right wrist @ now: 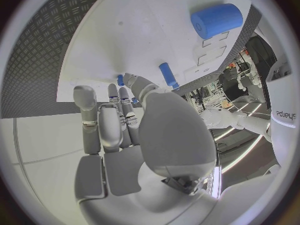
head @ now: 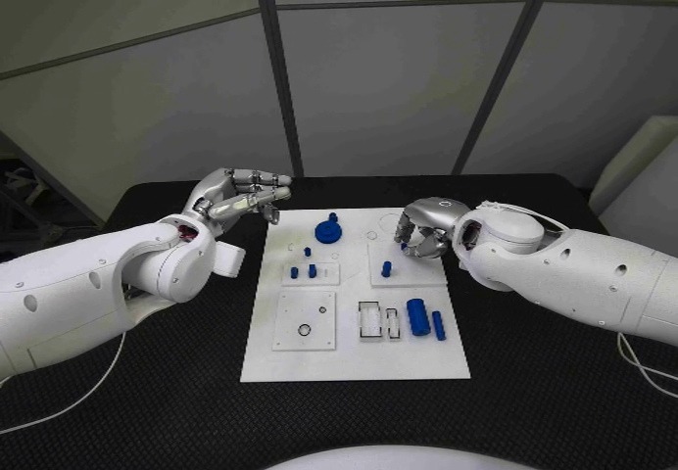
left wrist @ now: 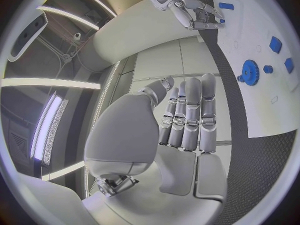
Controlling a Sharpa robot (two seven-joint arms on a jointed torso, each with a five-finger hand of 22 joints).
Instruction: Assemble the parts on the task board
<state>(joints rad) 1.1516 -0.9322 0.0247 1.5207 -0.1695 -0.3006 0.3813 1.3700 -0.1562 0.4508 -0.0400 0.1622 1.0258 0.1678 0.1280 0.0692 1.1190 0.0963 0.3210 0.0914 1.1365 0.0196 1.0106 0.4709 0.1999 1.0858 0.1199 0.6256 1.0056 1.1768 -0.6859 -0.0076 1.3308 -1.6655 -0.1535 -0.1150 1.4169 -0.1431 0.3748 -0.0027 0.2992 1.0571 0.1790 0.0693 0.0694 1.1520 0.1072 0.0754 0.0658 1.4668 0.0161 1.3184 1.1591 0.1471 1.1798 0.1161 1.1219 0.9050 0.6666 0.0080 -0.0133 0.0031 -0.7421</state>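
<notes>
The white task board [head: 354, 338] lies mid-table. A blue gear [head: 328, 232] and several small blue pegs [head: 310, 266] stand on its far left part, and one peg [head: 386, 267] on the right inset. A thick blue cylinder [head: 418, 316] and a thin blue bar [head: 438, 325] lie at the near right, the cylinder [right wrist: 215, 20] also in the right wrist view. My right hand [head: 428, 227] hangs over the board's far right with fingers curled in. It pinches a small blue piece [right wrist: 120, 80] at its fingertips. My left hand [head: 240, 196] hovers off the far left corner, holding nothing, its fingers [left wrist: 190, 115] held out side by side.
A flat inset with a black ring [head: 307, 328] sits at the board's near left, and two rectangular slots [head: 379, 321] beside the cylinder. Round holes [head: 370, 235] lie just left of my right hand. Black ribbed table [head: 565, 392] surrounds the board.
</notes>
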